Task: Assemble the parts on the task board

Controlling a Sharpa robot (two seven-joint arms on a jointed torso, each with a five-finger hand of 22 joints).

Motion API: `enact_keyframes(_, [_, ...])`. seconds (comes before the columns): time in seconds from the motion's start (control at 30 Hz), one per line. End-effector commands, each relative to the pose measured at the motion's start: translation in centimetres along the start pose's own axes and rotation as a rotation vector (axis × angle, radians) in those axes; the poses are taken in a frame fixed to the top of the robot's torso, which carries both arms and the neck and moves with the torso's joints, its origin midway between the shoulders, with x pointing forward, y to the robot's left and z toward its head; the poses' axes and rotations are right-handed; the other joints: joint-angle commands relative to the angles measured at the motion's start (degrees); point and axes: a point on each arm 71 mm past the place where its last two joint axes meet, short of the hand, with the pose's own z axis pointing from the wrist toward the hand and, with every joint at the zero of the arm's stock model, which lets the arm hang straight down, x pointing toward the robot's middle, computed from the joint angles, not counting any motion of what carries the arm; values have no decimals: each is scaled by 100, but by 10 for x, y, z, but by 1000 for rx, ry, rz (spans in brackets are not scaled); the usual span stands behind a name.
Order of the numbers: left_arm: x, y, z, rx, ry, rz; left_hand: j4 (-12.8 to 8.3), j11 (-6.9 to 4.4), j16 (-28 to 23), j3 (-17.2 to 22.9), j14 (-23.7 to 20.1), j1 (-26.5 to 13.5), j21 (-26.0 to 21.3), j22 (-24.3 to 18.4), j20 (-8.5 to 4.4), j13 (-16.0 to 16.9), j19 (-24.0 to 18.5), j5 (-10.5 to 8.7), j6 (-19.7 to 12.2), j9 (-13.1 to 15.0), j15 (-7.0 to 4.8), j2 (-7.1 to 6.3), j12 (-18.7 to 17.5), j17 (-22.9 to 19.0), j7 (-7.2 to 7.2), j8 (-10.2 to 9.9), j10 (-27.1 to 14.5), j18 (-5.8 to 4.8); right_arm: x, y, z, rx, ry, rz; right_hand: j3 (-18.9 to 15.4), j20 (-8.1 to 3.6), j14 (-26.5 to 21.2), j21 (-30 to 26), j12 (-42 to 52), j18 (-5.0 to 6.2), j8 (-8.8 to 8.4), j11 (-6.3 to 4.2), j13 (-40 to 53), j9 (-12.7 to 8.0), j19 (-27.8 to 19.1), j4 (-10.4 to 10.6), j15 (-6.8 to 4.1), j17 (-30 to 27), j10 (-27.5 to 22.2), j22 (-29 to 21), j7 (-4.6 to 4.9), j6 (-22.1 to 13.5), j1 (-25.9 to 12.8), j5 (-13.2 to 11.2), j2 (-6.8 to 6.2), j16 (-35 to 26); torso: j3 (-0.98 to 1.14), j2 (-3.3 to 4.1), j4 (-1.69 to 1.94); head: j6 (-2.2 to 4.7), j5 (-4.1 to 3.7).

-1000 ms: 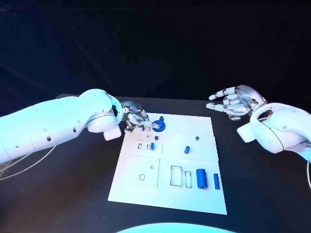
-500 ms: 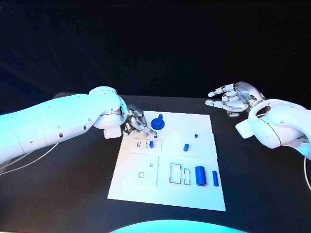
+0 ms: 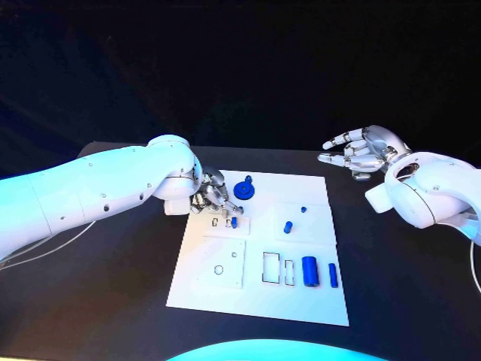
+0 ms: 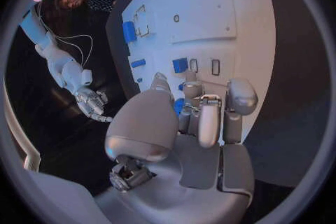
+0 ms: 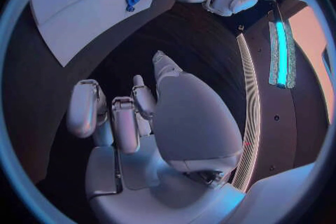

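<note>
head view: left hand point(image 3: 213, 194) reaches for blue part point(image 3: 233, 221) over task board point(image 3: 258, 301).

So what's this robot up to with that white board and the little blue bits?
It is putting small blue parts together on the white task board in the middle of the black table. The left hand is down at the board's far left corner, fingers curled over a small blue part next to the round blue part; it isn't gripping one yet. The right hand hovers off to the side, open and holding nothing. More blue parts lie nearer the robot.
</note>
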Motion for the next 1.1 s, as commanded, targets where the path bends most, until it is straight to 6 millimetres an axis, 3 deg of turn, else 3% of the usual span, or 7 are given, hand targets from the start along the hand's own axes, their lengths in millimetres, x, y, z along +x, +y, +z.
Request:
enact_keyframes(0.03, [2, -2, 1, -11, 31, 18, -2, 6, 18, -37, 410, 20, 25, 12, 15, 3, 33, 19, 45, -7, 4, 63, 37, 1038, 4, -24, 31, -44, 2, 1, 0, -8, 18, -11, -29, 0, 335, -20, -19, 48, 20, 0, -7, -5, -25, -6, 34, 448, -42, 150, -7, -38, -61, 14, -5, -33, -3, 3, -1, -1, -8])
enact_keyframes(1.1, [6, -8, 9, -3, 71, 38, -12, -28, 37, -73, 427, 208, 73, 69, 7, -30, 34, 91, 170, 9, -20, 157, 5, 1078, -36, -50, 37, -49, 5, 2, 2, -11, 36, -25, -40, 2, 302, -126, -80, 68, 48, 1, -80, -8, -83, -2, 34, 344, -108, 83, -7, -46, -75, 14, 19, -87, 9, 4, -1, -64, -24])
